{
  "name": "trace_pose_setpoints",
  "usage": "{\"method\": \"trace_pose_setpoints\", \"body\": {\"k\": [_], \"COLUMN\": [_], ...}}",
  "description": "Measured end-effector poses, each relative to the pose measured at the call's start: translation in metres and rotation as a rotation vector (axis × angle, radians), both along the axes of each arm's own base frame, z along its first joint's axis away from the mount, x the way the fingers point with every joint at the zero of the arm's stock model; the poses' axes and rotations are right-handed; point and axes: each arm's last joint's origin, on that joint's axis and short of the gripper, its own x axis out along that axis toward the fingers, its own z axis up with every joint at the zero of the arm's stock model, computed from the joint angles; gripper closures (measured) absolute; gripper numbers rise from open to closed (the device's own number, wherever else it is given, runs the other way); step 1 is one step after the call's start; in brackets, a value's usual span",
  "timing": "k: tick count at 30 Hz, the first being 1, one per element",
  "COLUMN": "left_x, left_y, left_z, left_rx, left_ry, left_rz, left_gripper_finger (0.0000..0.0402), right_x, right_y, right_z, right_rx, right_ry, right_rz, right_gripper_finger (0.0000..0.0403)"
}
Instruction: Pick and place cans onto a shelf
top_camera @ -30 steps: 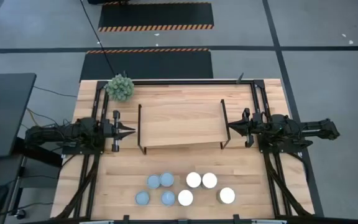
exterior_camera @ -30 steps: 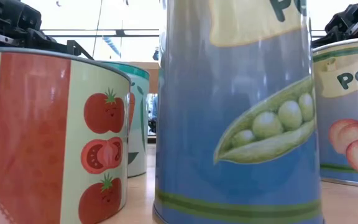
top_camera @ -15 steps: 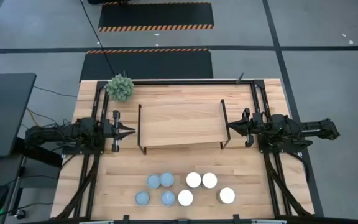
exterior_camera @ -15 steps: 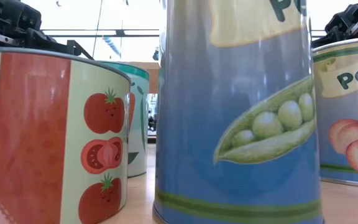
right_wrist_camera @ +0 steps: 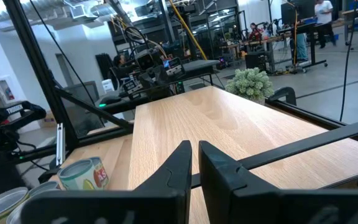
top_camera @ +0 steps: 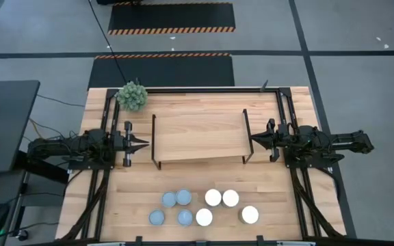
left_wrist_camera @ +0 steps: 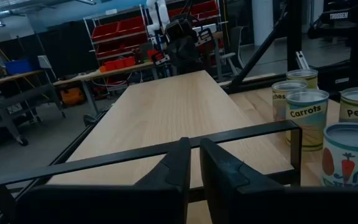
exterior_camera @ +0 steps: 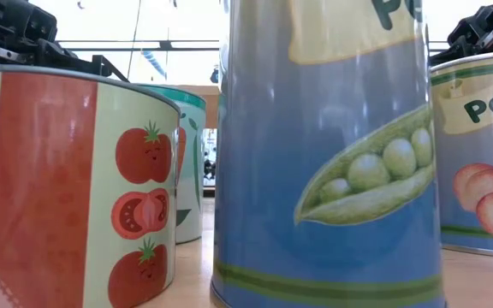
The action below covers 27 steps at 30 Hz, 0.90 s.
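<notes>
I saw eight cans (top_camera: 200,208) standing in a loose cluster on the table (top_camera: 279,205), all on the near side of the shelf (top_camera: 198,136) and well apart from it. The four with blue-grey tops (top_camera: 172,208) sat in a tight group below the shelf's left half. Three white-topped cans (top_camera: 215,205) stood just beside them, and the fourth white-topped can (top_camera: 250,214) stood a little apart, under the shelf's right end. Up close from table height, I read a tomato can (exterior_camera: 71,188), a tall pea can (exterior_camera: 328,154) and a peach can (exterior_camera: 479,154).

The shelf lay in the middle of the table, a light wooden board on thin black end frames, with nothing on top of it.

My left gripper (top_camera: 142,143) waited just off the shelf's left end, pointing at it, its fingers (left_wrist_camera: 178,165) drawn nearly together with only a thin slit between them, holding nothing. My right gripper (top_camera: 254,140) waited just off the shelf's right end, pointing back toward the left one, its fingers (right_wrist_camera: 180,163) likewise almost touching and empty.

A green ball-shaped plant (top_camera: 132,95) sat on the table beyond the shelf's far left corner. Past the table, the right wrist camera caught a person (right_wrist_camera: 323,12) standing far off in the workshop.
</notes>
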Motion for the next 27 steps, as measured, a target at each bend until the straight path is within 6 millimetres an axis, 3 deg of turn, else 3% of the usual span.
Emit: {"method": "trace_pose_setpoints", "body": {"k": [11, 16, 21, 25, 27], "left_x": [0.0, 0.0, -0.001, -0.001, -0.002], "left_y": [0.0, 0.0, 0.002, 0.002, 0.002], "left_z": [0.0, 0.003, 0.008, 0.012, 0.015], "left_rx": [0.008, 0.267, 0.407, 0.364, 0.239], "left_ry": [0.0, -0.017, -0.048, -0.089, -0.14], "left_rz": [0.0, 0.009, 0.088, 0.097, 0.092], "left_gripper_finger": [0.0358, 0.0358, 0.0358, 0.0358, 0.0358], "right_x": [0.0, 0.0, 0.0, 0.0, 0.0], "right_y": [0.0, 0.0, 0.0, 0.0, 0.0], "right_z": [0.0, 0.0, 0.0, 0.0, 0.0], "right_rx": [0.0, 0.0, 0.0, 0.0, 0.0], "right_ry": [0.0, -0.001, 0.0, -0.001, -0.001], "right_rz": [0.0, 0.0, 0.0, 0.0, 0.0], "right_gripper_finger": [0.0367, 0.0366, 0.0367, 0.0366, 0.0366]}}
